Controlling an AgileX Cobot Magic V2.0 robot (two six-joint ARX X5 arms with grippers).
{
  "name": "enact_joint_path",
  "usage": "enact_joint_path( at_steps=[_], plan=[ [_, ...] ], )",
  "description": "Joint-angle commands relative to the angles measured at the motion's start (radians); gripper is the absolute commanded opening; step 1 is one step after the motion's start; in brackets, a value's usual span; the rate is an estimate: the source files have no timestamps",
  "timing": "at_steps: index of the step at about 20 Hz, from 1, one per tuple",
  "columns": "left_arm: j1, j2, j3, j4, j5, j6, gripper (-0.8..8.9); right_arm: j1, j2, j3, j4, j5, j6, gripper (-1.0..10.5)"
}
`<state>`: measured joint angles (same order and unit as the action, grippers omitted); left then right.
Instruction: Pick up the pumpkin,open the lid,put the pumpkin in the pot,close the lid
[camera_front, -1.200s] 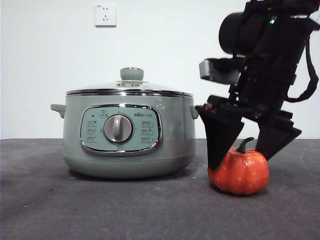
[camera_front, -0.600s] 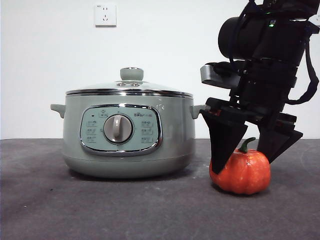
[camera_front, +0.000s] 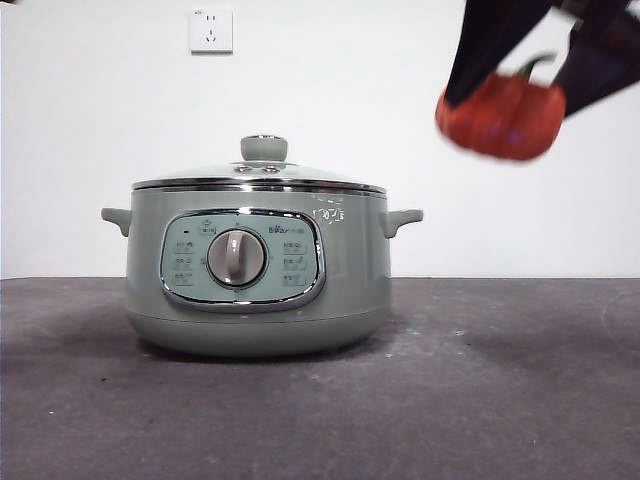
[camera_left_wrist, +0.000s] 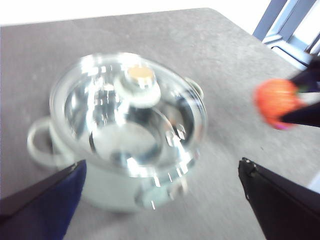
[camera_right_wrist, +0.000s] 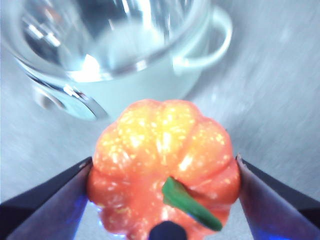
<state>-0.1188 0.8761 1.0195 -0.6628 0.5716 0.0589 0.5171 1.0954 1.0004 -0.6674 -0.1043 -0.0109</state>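
My right gripper (camera_front: 512, 75) is shut on the orange pumpkin (camera_front: 500, 115), holding it high in the air to the right of the pot; in the right wrist view the pumpkin (camera_right_wrist: 162, 167) fills the gap between the jaws. The sage-green pot (camera_front: 255, 270) stands on the table with its glass lid (camera_front: 262, 172) closed on it. My left gripper (camera_left_wrist: 160, 190) hovers open high up to the left of the pot (camera_left_wrist: 60, 150), with the lid (camera_left_wrist: 127, 112) and its knob (camera_left_wrist: 139, 80) in its view and nothing between its jaws. The held pumpkin (camera_left_wrist: 276, 102) shows off to one side there.
A dark grey table (camera_front: 500, 400) carries the pot. A white wall with a socket (camera_front: 210, 30) stands behind. One pot handle (camera_front: 402, 218) sticks out toward the pumpkin's side. A table edge and a blue-grey frame (camera_left_wrist: 285, 22) show in the left wrist view.
The right gripper has lifted the pumpkin off the table, from beside the pot up to near the top of the front view. The pot and lid have not moved.
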Motion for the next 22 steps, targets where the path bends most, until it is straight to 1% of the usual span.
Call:
enact_joint_path(
  at_steps=[1,4,7,10,14,19,22],
  plan=[
    [-0.060,0.111,0.056,0.039,-0.051,-0.003,7.83,0.001,-0.060,0.000,-0.010,0.002,0.018,-0.1],
    [-0.151,0.281,0.150,0.117,-0.133,0.021,7.82,0.001,-0.126,0.000,-0.023,0.002,0.022,-0.1],
    [-0.215,0.437,0.238,0.158,-0.209,0.048,7.83,0.001,-0.167,0.000,-0.023,0.002,0.039,-0.1],
    [-0.253,0.558,0.285,0.226,-0.237,0.060,7.83,0.001,-0.185,0.000,-0.023,0.001,0.042,-0.1],
    [-0.280,0.669,0.289,0.333,-0.263,0.067,7.82,0.001,-0.189,0.000,-0.023,0.001,0.047,-0.1],
    [-0.288,0.755,0.289,0.405,-0.283,0.070,7.82,0.001,-0.189,0.000,-0.023,0.002,0.047,-0.1],
    [-0.290,0.776,0.289,0.414,-0.284,0.070,7.82,0.001,-0.188,0.000,-0.023,0.002,0.047,-0.1]
  ],
)
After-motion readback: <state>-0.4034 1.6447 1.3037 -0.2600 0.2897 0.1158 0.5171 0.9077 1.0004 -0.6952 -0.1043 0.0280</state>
